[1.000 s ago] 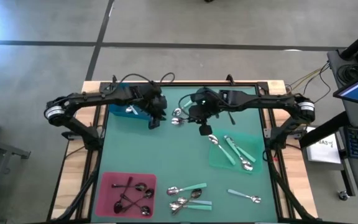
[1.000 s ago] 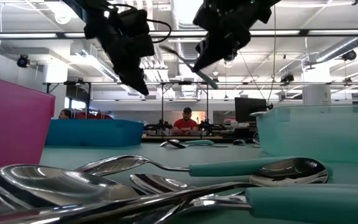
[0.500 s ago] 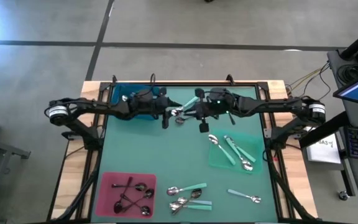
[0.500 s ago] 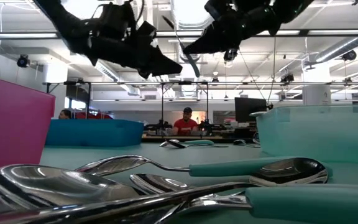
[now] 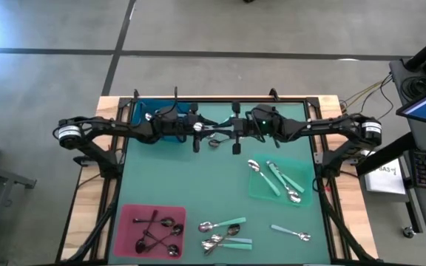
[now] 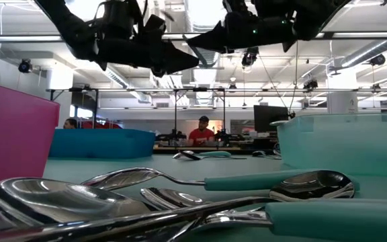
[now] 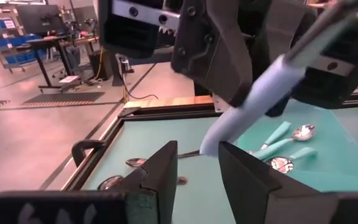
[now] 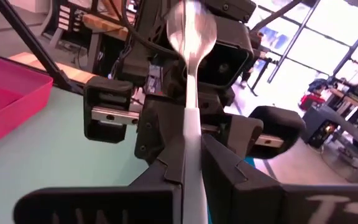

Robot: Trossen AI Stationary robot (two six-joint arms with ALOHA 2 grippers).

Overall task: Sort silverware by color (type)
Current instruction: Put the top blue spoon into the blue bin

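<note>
Nearest the table's front edge: loose mint-handled and silver spoons (image 5: 224,235) on the green mat, another spoon (image 5: 291,234) to their right, and the pink tray (image 5: 128,230) with black-handled spoons (image 5: 157,230). Further back, the green tray (image 5: 257,191) holds mint-handled spoons (image 5: 276,179). Beyond, both arms meet mid-air above the table's back half. The right gripper (image 8: 188,163) is clamped on a mint-handled spoon (image 8: 191,68), bowl pointing at the left gripper (image 7: 197,163), whose fingers stand apart either side of the handle tip, not touching it. Blue tray (image 5: 143,111) sits at back left.
</note>
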